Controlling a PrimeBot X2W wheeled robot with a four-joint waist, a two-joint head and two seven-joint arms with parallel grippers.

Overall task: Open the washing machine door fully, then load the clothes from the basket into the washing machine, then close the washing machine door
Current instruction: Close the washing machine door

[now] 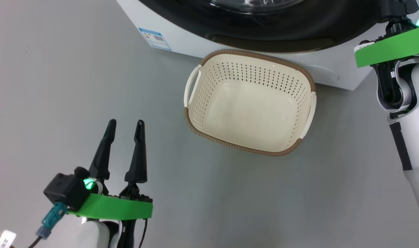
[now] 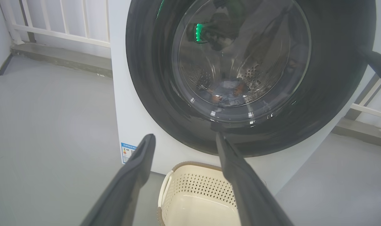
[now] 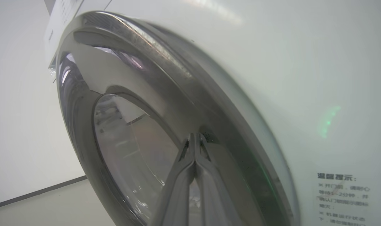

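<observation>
Head looks down on basket [image 1: 250, 74], both wrists face door [image 2: 152, 78], right nearest

Grey floor [image 1: 75, 86] lying smooth and level, carrying two things. White washing machine [image 1: 190, 43] standing on it at far side. Cream basket [image 1: 250, 74] sitting upright just before machine's base.

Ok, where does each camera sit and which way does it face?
Head view: on the head, looking down at floor, basket and washer base; left gripper open lower left, right forearm at right.
Left wrist view: on the left wrist, facing the door; own spread fingers below.
Right wrist view: on the right wrist, close along the door rim; right gripper shut.
Shared: head and left wrist views both show the basket.
</observation>
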